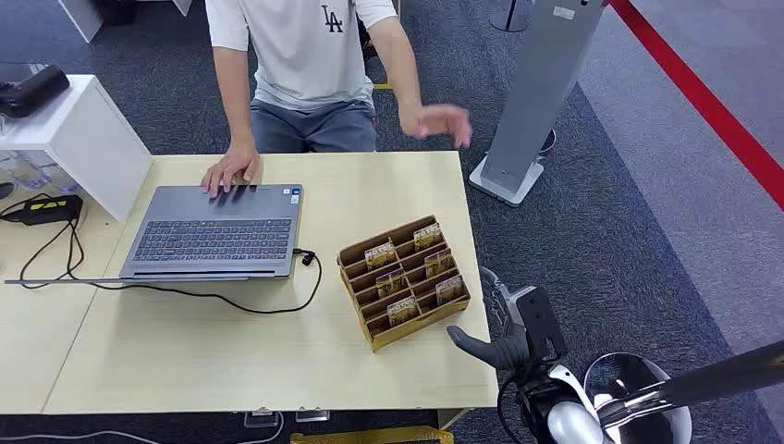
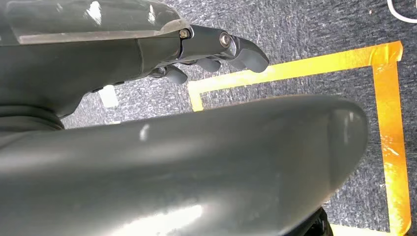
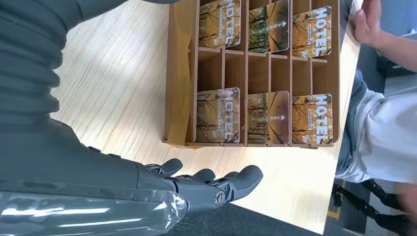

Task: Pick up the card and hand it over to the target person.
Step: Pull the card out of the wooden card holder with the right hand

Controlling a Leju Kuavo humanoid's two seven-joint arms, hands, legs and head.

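The right hand (image 1: 504, 347) is built of dark grey segments, with a thick grey thumb and darker fingers (image 3: 236, 184) joined by round silver pins. A black box-shaped module (image 1: 541, 322) is mounted at the wrist, and black cable is looped below it. The right arm (image 1: 689, 384) is finished in polished silver, with a rounded, glossy joint shell. A grey ribbed cover (image 3: 29, 73) is seen behind the hand. On the left hand (image 2: 216, 46), silver screw heads are set into smooth dark grey fingers.
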